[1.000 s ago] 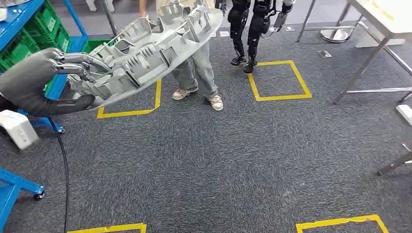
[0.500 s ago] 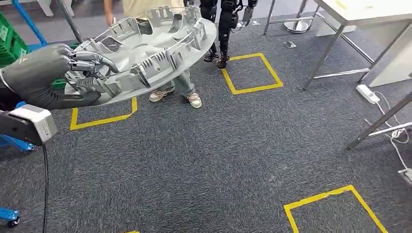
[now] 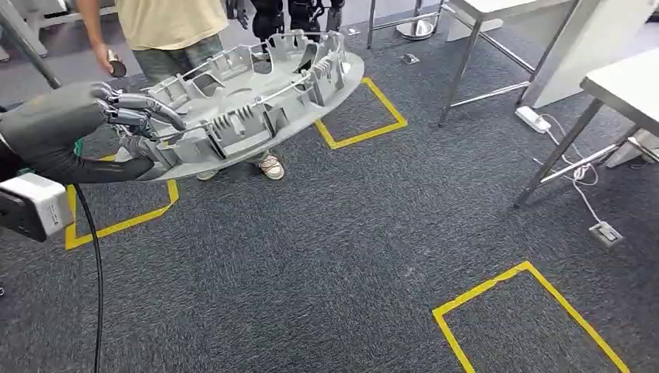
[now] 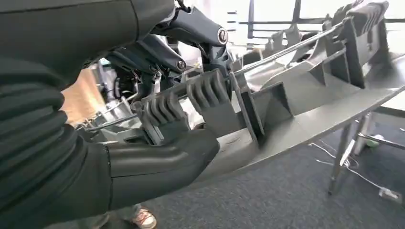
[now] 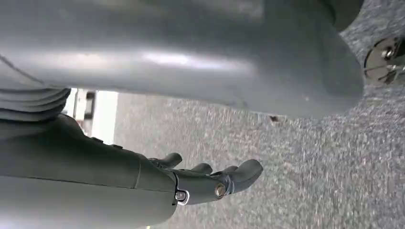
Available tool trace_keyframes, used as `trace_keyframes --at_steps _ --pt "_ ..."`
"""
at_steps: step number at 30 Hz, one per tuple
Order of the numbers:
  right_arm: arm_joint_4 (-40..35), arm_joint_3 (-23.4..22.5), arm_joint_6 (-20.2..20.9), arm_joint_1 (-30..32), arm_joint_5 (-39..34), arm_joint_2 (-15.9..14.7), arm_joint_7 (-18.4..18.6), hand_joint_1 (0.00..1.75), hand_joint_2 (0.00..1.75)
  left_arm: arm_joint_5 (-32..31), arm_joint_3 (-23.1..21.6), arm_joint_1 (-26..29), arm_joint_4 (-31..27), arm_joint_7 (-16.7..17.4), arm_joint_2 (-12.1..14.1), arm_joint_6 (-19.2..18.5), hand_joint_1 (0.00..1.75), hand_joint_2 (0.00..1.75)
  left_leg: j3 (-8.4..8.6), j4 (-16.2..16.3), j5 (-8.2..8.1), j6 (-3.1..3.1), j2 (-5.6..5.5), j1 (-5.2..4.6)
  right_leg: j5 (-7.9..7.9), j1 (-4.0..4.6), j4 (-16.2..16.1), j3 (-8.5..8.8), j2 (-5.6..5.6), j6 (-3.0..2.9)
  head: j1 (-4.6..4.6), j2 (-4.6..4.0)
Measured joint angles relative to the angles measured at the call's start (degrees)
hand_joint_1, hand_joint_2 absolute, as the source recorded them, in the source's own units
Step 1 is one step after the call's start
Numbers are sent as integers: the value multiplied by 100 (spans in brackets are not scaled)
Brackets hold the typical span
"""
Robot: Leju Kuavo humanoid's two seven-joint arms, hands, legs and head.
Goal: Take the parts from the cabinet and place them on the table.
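Observation:
A large round grey plastic part (image 3: 249, 101) with ribs and clips on its upper face hangs tilted in the air at the upper left of the head view. My left hand (image 3: 93, 132) grips its near rim, thumb under and fingers over the ribs. The left wrist view gives a close look at the same part (image 4: 296, 95) held by my left hand (image 4: 167, 119). My right hand (image 5: 200, 183) hangs over the carpet, fingers apart and holding nothing. A table (image 3: 622, 78) with metal legs stands at the right edge.
A person (image 3: 175, 31) in a tan shirt stands just behind the part. Another robot's dark legs (image 3: 287, 12) are at the top. A second metal table (image 3: 482, 23) stands at the upper right, with a power strip (image 3: 532, 118) and cables on the floor. Yellow tape squares (image 3: 528, 311) mark the grey carpet.
The whole view has swung to the right: the blue cabinet and green crates have left the picture and the tables have come in. My left hand still holds the part the same way.

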Motion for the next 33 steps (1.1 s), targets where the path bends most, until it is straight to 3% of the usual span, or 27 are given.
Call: trace_keyframes --at_steps 1,2,5,6,7,8,9,10,11,12,13,14,15,16,17,20,21,23,24,26,27,28,30,31,32,33 --pt "0 0 0 2 2 -2 0 0 0 -11 -31 2 24 0 0 4 175 175 115 -214 -83 -17 -323 43 -13 -5 24 -32 62 51 0 0" --pt "0 -2 0 -15 4 -4 -4 0 0 -19 -66 -2 41 -6 2 22 175 175 158 -300 -73 41 -363 22 -12 3 78 -83 129 92 -11 0" --pt "0 -2 -2 29 7 -4 -7 0 0 -114 -129 -1 98 -57 -31 85 175 175 143 -277 -51 179 -171 -26 72 -25 -10 -123 310 223 -15 0" --pt "0 -2 -4 32 9 -7 -7 0 0 -122 -149 -5 111 -72 -53 109 175 175 159 -318 -18 233 -91 10 53 -30 19 -133 257 235 -9 0" --pt "0 -2 -7 35 15 -4 7 0 0 -131 -153 -5 125 -81 -55 118 175 175 168 -327 -14 262 -33 -5 -48 19 159 -213 -82 255 15 2" --pt "0 -2 -7 25 24 -4 17 0 0 -131 -153 -17 133 -90 -52 118 175 175 165 -326 -18 305 45 -27 -257 22 505 -375 -289 275 31 0" --pt "0 -4 -7 13 39 -4 18 0 0 -129 -156 -26 151 -85 -52 118 175 175 164 -324 -22 324 117 -50 -484 10 976 -595 -397 284 22 2" --pt "0 -2 -7 6 48 -4 13 0 0 -127 -162 -30 173 -85 -52 118 175 175 164 -323 -29 337 192 -69 -663 8 1431 -808 -436 285 28 0" --pt "0 -2 -7 3 57 -4 11 0 0 -120 -173 -31 186 -85 -59 118 175 175 165 -322 -35 344 264 -84 -753 9 1762 -964 -446 279 28 0" --pt "0 -4 -4 5 63 -4 11 0 0 -118 -182 -31 203 -81 -70 118 175 175 168 -321 -39 349 335 -97 -719 9 1829 -1000 -447 263 26 0" --pt "0 -2 2 6 74 -4 11 0 0 -114 -182 -36 219 -72 -79 118 175 175 171 -321 -44 356 398 -107 -582 14 1631 -899 -449 241 28 0" --pt "0 -2 2 6 81 -4 18 0 0 -105 -182 -43 232 -70 -83 118 175 175 179 -321 -53 357 462 -115 -362 26 1199 -661 -464 210 26 0" --pt "0 -4 2 3 94 -4 17 0 0 -96 -180 -53 236 -70 -85 118 175 175 195 -321 -65 349 531 -117 -120 59 597 -333 -550 166 26 0" --pt "0 -2 4 -2 105 -4 17 0 0 -83 -180 -67 242 -70 -85 118 175 175 208 -322 -77 331 576 -120 -19 111 139 -77 -786 116 28 0" --pt "0 -2 11 -15 107 -4 18 0 0 -79 -180 -79 251 -72 -81 118 175 175 198 -315 -96 300 629 -165 -84 188 45 -39 -948 68 22 0" --pt "0 -4 20 -10 111 -11 13 0 0 -72 -182 -83 273 -70 -85 118 175 175 221 -351 -97 233 785 -133 -41 207 19 -73 -732 6 24 0" --pt "0 -2 20 -10 114 -18 13 0 0 -72 -182 -88 269 -70 -90 118 175 175 255 -357 -118 188 833 -143 -11 179 -49 -33 -663 -39 22 0" --pt "0 -4 20 0 109 -26 66 0 0 -66 -180 -87 278 -81 -79 124 175 175 125 -82 -308 154 369 -98 18 125 -111 36 -573 -87 5 0" --pt "-2 -4 15 -15 105 -28 77 0 0 -65 -177 -85 278 -81 -70 129 175 175 -56 285 -495 136 235 -99 13 118 -110 41 -526 -112 9 0" --pt "0 -4 11 -29 94 -28 46 0 0 -65 -180 -66 288 -70 -70 133 175 175 -527 1161 -822 97 165 -88 11 114 -103 43 -381 -114 2 0" --pt "0 -4 9 -25 87 -28 48 0 0 -65 -180 -64 291 -70 -70 133 175 175 -637 1326 -800 86 165 -82 11 109 -94 44 -308 -112 4 0" --pt "0 -4 9 -22 83 -28 57 0 0 -65 -180 -66 295 -59 -70 133 175 175 -609 1221 -645 72 164 -69 6 96 -81 46 -232 -105 2 0" --pt "0 -4 9 -19 76 -28 59 0 0 -65 -175 -74 310 -35 -70 135 175 175 -253 423 -114 38 103 -30 -24 47 -16 45 -74 -58 4 0" --pt "0 -4 9 -20 72 -28 57 0 0 -68 -169 -78 321 -24 -70 155 175 175 -10 -78 104 5 -64 17 -54 25 33 38 2 -12 0 0" --pt "0 -4 9 -23 72 -31 52 0 0 -78 -164 -83 343 -17 -72 194 175 175 60 -212 -42 -19 -361 33 -69 32 73 -12 64 40 -8 0" --pt "0 -4 9 -33 72 -31 50 0 0 -111 -158 -91 347 -18 -70 227 175 175 98 -240 -30 54 -339 30 -57 17 98 -62 146 71 -6 0"
